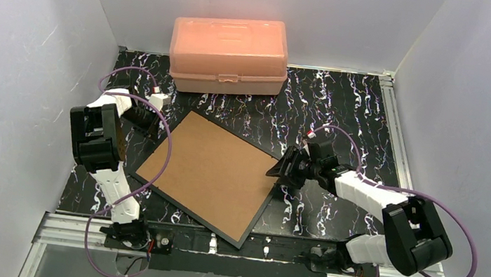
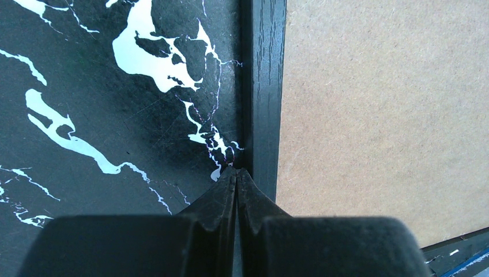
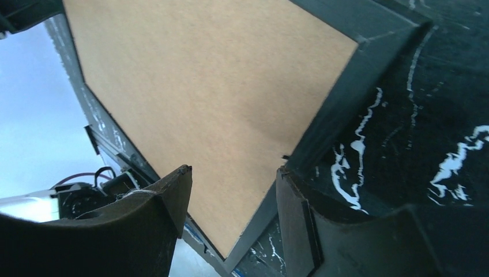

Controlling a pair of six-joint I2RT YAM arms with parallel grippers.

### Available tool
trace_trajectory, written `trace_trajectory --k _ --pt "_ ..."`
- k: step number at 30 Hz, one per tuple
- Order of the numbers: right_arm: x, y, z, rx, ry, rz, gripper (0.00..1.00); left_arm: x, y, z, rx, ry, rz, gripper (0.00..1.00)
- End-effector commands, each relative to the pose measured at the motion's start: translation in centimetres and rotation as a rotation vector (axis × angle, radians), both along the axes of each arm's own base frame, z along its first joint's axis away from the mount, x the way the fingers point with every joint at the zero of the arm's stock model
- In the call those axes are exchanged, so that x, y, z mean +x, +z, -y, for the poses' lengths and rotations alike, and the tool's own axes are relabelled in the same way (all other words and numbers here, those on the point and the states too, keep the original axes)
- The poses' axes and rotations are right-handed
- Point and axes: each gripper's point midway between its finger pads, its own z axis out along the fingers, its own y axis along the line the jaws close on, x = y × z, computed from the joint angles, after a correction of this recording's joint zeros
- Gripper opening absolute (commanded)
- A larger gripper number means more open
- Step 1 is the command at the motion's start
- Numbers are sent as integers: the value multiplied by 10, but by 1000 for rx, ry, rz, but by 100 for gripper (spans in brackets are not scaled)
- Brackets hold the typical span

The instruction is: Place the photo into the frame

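The black frame point(image 1: 259, 213) lies flat and turned at an angle on the marbled table, with a brown backing board point(image 1: 214, 170) filling it. The photo is out of view. My left gripper point(image 1: 153, 126) is shut with nothing between its fingers. Its tip point(image 2: 237, 172) rests at the outer side of the frame's left rail point(image 2: 264, 86), beside the board point(image 2: 380, 115). My right gripper point(image 1: 282, 172) is open at the frame's right corner. In the right wrist view the gripper point(image 3: 233, 171) has one finger over the board point(image 3: 202, 86) and the other by the frame's rail point(image 3: 340, 98).
A peach plastic box point(image 1: 228, 53) with its lid shut stands at the back, just beyond the frame's far corner. White walls close in the left, right and back. The frame's near corner reaches the table's front edge point(image 1: 237, 240) between the arm bases.
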Motion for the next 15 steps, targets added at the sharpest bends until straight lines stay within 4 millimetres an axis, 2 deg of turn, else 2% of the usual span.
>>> trace_trajectory --k 1,15 --pt "-1 -16 12 -84 -6 -15 63 -21 -6 13 -42 -20 -68 0" --pt "-1 -31 5 -61 -12 -43 61 -22 -7 14 -45 -18 -73 0"
